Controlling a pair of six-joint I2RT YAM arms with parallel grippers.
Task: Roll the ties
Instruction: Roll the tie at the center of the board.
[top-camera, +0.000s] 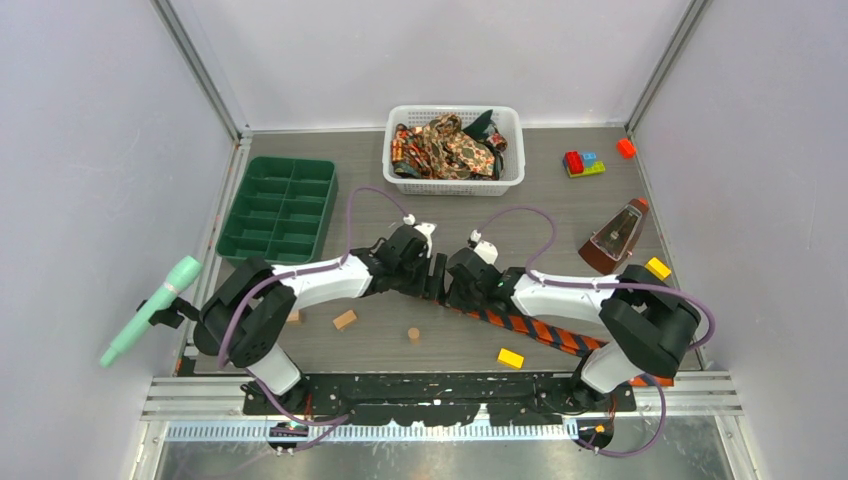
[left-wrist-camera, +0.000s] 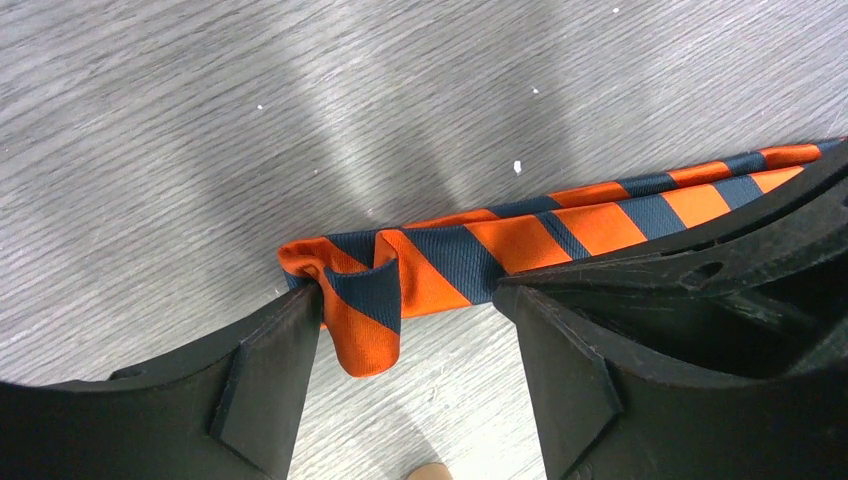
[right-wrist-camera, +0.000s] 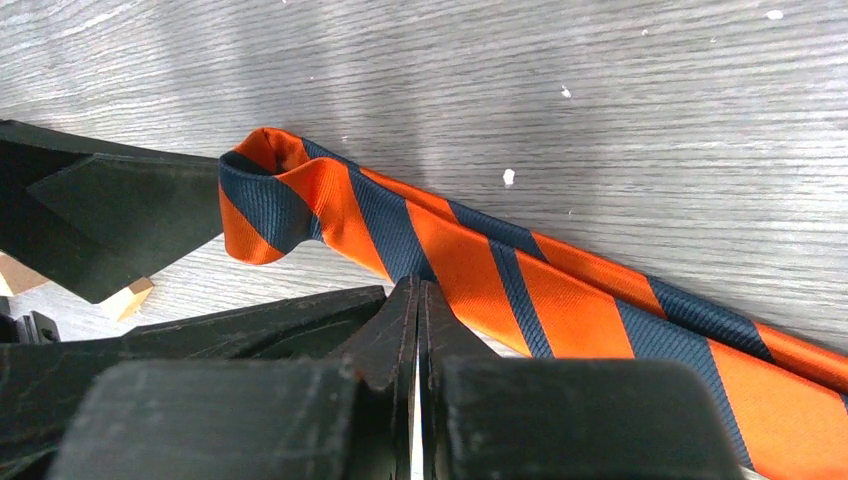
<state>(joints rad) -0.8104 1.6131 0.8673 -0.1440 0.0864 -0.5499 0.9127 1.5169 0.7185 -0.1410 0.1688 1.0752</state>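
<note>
Orange-striped tie (left-wrist-camera: 520, 235) folded at its edge inside parted left hand (left-wrist-camera: 405, 300); right hand (right-wrist-camera: 418, 295) closed.

Bright, even lighting from above. No broad glare streaks on the grey desk (left-wrist-camera: 330, 110) in either wrist view (wood grain clear there). Soft shadows beneath the arms (top-camera: 320, 280). Slightly blurred near the right hand (right-wrist-camera: 418, 300).

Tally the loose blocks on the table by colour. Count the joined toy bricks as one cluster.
Plain wooden pieces: 3 (one partly hidden)
Yellow blocks: 2
Red block: 1
Red, blue and green brick cluster: 1
Total: 7
</note>
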